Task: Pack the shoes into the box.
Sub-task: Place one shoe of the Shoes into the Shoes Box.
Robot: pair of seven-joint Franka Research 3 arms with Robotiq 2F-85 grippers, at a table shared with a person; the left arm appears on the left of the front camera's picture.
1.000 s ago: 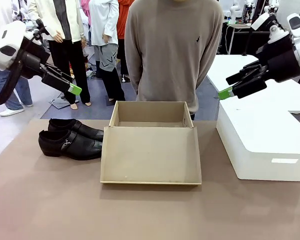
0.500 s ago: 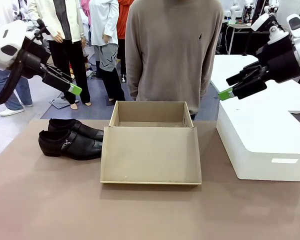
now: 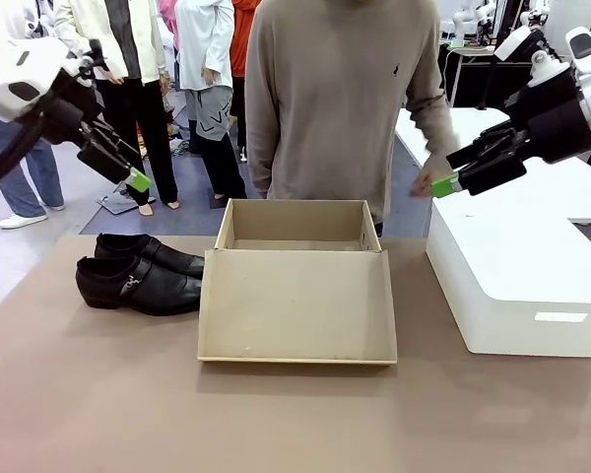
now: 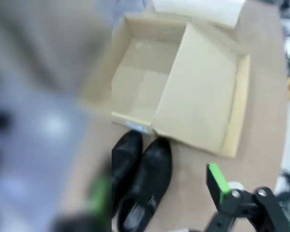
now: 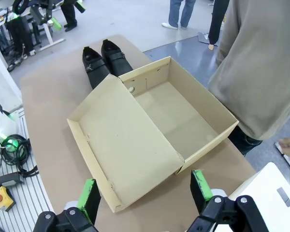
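Glossy black leather shoes (image 3: 138,277) side by side on surface (image 3: 276,424), just left of box (image 3: 295,305), toes toward it. Likely stiff soles, slick uppers, moderate weight; safest hold probably heel collar or throat, not polished toe. Box open, lid flap lying near side; light cardboard, may slide. Left end effector (image 3: 133,169) above shoes, right end effector (image 3: 449,169) high at right: both fingers apart, holding nothing. Far shoe half hidden behind near one; left wrist view partly blurred.

The open box (image 4: 198,96) lies at the centre; the shoes (image 4: 145,176) (toes just beside it) sit at nine o'clock.
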